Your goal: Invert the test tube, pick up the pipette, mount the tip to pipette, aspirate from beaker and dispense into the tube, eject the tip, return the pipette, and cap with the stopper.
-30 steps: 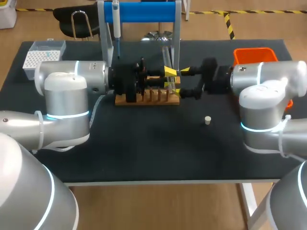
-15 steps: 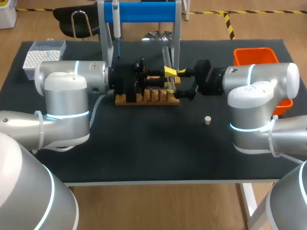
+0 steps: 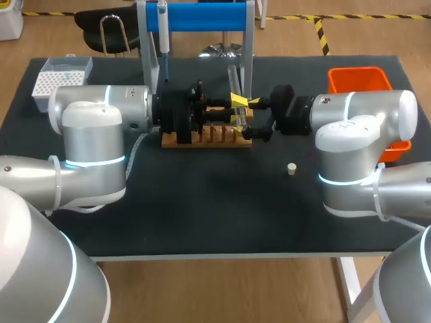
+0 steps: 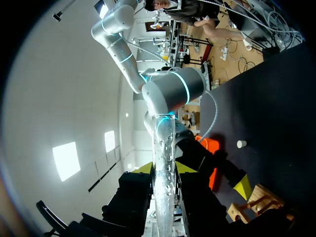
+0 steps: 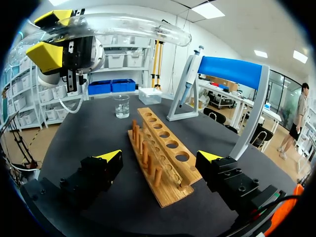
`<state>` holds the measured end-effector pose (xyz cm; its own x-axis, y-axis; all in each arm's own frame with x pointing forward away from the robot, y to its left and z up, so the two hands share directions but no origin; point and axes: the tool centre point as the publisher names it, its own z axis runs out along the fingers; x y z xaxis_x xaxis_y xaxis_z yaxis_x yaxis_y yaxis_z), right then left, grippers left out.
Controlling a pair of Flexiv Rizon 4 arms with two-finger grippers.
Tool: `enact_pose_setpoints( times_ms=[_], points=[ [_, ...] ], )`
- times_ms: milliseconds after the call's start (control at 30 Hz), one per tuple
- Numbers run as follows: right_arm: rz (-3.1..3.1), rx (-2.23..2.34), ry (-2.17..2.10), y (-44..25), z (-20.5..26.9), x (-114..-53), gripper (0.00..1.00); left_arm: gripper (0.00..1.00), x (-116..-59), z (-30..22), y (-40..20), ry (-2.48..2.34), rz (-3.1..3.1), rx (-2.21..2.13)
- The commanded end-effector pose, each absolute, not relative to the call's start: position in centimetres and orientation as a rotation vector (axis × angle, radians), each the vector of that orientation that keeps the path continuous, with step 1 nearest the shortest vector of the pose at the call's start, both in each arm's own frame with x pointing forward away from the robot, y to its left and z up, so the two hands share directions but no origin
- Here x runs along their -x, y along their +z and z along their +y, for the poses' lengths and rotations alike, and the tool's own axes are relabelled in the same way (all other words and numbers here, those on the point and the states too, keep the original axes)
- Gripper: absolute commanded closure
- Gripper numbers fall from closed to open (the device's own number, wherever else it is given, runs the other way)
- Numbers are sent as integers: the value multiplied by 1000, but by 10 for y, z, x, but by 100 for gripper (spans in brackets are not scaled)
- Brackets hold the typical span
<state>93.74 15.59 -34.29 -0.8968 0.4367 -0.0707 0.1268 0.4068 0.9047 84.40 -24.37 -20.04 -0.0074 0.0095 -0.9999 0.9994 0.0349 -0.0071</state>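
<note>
- Left silver arm [image 3: 101, 108]: lies level across the black table [image 3: 202, 208]. Its gripper [image 4: 164, 168] is clamped on the clear glass test tube [image 4: 163, 143], which it holds above the rack. From the head view the tube is only partly hidden.
- Right silver arm [image 3: 363, 114]: level, facing the left one. Its gripper [image 5: 161, 157] is spread wide, near the tube but touching nothing.
- Slotted wooden tube rack [image 5: 160, 155]: its top is partly covered in the head view.
- Blue-handled pipette [image 3: 162, 27]: hangs on its stand.
- Small glass beaker [image 5: 122, 106]: stands beyond the rack.
- Small white stopper [image 3: 291, 169]: lies apart.
</note>
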Motion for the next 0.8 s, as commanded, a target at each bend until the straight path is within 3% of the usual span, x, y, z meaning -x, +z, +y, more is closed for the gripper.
enact_pose_setpoints(
  times_ms=[33,300,800],
  points=[
    [2367,-491,1487,-344,156,-937,0,100,-846,-237,-193,-1242,1295,-1170],
    [2367,-491,1487,-344,156,-937,0,100,-851,-225,-170,-1753,1687,-856],
    [2367,-491,1487,-344,156,-937,0,100,-851,-223,-158,-1770,1770,-798]
  ],
)
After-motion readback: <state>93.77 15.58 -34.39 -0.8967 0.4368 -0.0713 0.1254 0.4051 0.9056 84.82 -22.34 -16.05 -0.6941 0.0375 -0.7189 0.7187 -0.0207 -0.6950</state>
